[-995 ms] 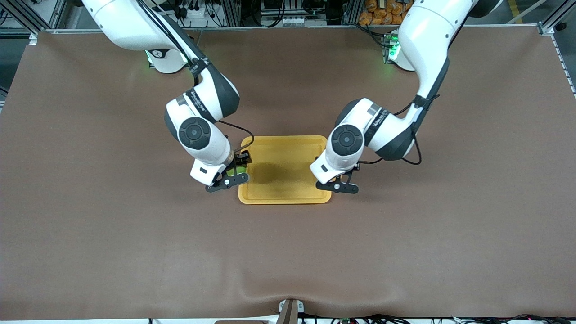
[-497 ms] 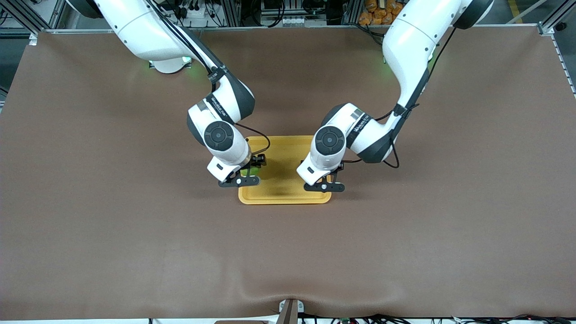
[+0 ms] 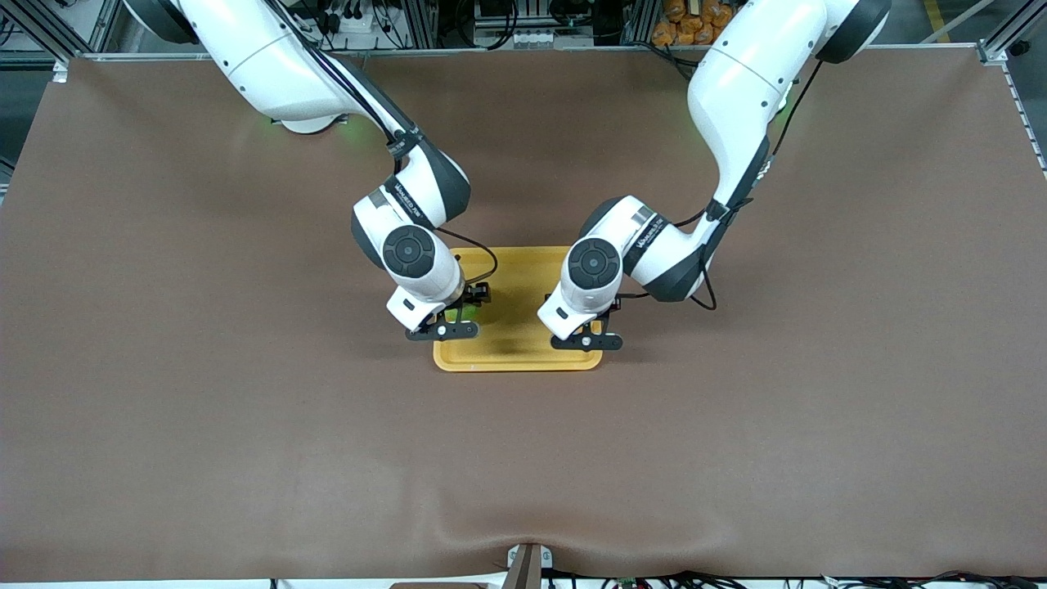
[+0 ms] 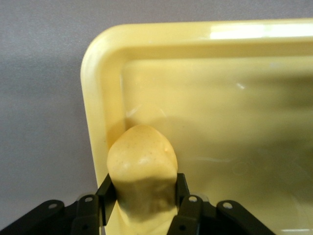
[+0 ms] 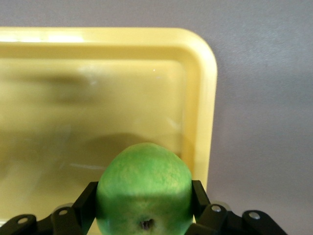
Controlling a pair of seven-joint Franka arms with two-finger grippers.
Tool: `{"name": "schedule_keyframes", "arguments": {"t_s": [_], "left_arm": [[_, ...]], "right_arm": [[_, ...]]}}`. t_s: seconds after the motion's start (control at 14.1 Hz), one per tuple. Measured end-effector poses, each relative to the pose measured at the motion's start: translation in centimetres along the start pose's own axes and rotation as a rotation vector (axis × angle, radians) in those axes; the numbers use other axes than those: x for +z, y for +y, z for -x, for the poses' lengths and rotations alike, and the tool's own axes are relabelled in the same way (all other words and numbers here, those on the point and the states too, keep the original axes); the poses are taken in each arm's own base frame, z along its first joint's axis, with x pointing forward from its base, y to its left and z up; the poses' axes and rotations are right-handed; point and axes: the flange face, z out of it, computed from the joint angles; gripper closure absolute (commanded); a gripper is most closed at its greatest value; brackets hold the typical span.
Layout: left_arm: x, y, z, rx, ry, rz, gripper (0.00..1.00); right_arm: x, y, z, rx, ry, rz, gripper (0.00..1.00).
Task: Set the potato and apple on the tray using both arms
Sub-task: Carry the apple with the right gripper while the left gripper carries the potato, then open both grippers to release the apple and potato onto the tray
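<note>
Left fingers [image 4: 182, 196] clamp potato [image 4: 142, 171] | right fingers [image 5: 198, 196] clamp apple [image 5: 144, 188] | both over tray [image 3: 523, 360]

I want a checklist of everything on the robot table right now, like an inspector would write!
Surface: brown table covered by a mat, with a ripple at the edge nearest the front camera.
Tray: yellow-orange tray lies mid-table, nothing resting in it yet.
Potato: potato held in the left gripper, over the tray's edge toward the left arm's end.
Apple: green apple held in the right gripper, over the tray's edge toward the right arm's end.
Clutter: nothing seen on the table.
Grippers: both shut on their items, neither released.
Cables: dark cables loop along both arms, hanging above the tray.
Surroundings: metal frame, wiring and orange items past the table's edge by the robot bases.
</note>
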Motion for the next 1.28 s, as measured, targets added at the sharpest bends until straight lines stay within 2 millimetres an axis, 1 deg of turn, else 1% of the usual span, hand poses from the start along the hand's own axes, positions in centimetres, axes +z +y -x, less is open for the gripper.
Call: {"name": "schedule_keyframes", "arguments": {"t_s": [0.14, 0.21, 0.28, 0.36, 0.43, 0.5, 0.57, 0.71, 0.85, 0.92, 0.99, 1.07, 1.14, 1.28], "left_arm": [[0.2, 0.1, 0.0, 0.001, 0.001, 0.002, 0.0], [0.2, 0.1, 0.0, 0.001, 0.002, 0.002, 0.0], [0.2, 0.1, 0.0, 0.001, 0.003, 0.003, 0.0], [0.1, 0.2, 0.0, 0.001, 0.005, 0.005, 0.0], [-0.1, 0.2, -0.2, 0.0, 0.01, 0.009, 0.0], [-0.6, 0.2, -0.4, -0.002, 0.019, 0.014, 0.0], [-1.4, 0.0, -0.9, -0.008, 0.031, 0.021, 0.0], [-4.1, -1.1, -2.1, -0.03, 0.07, 0.042, 0.0], [-7.7, -3.5, -3.4, -0.068, 0.099, 0.052, 0.0], [-9.6, -4.8, -3.9, -0.087, 0.108, 0.053, 0.0], [-11.3, -6.0, -4.2, -0.103, 0.117, 0.053, 0.0], [-13.0, -7.2, -4.4, -0.118, 0.124, 0.052, 0.0], [-14.5, -8.2, -4.5, -0.129, 0.13, 0.051, 0.0], [-17.2, -10.5, -4.7, -0.129, 0.139, 0.044, 0.0]], "right_arm": [[0.4, -0.6, 0.3, 0.01, 0.002, -0.002, 0.92], [0.7, -0.7, 0.4, 0.011, 0.0, -0.001, 0.9], [0.9, -0.8, 0.5, 0.011, -0.002, -0.001, 0.81], [1.1, -0.8, 0.5, 0.012, -0.004, -0.001, 0.54], [1.4, -0.8, 0.4, 0.012, -0.005, -0.001, 0.17], [1.6, -0.8, 0.4, 0.013, -0.006, -0.001, 0.0], [1.7, -0.8, 0.4, 0.013, -0.007, -0.001, 0.0], [1.6, -0.8, 0.4, 0.013, -0.006, -0.001, 0.0], [1.2, -0.7, 0.1, 0.016, 0.002, -0.004, 0.0], [0.7, -0.6, -0.1, 0.019, 0.007, -0.004, 0.0], [-0.2, -0.3, -0.4, 0.025, 0.013, -0.002, 0.0], [-1.6, 0.4, -0.8, 0.036, 0.017, 0.003, 0.0], [-3.3, 1.4, -1.3, 0.053, 0.02, 0.007, 0.0], [-6.9, 4.9, -2.7, 0.108, 0.026, 0.013, 0.0]]}}
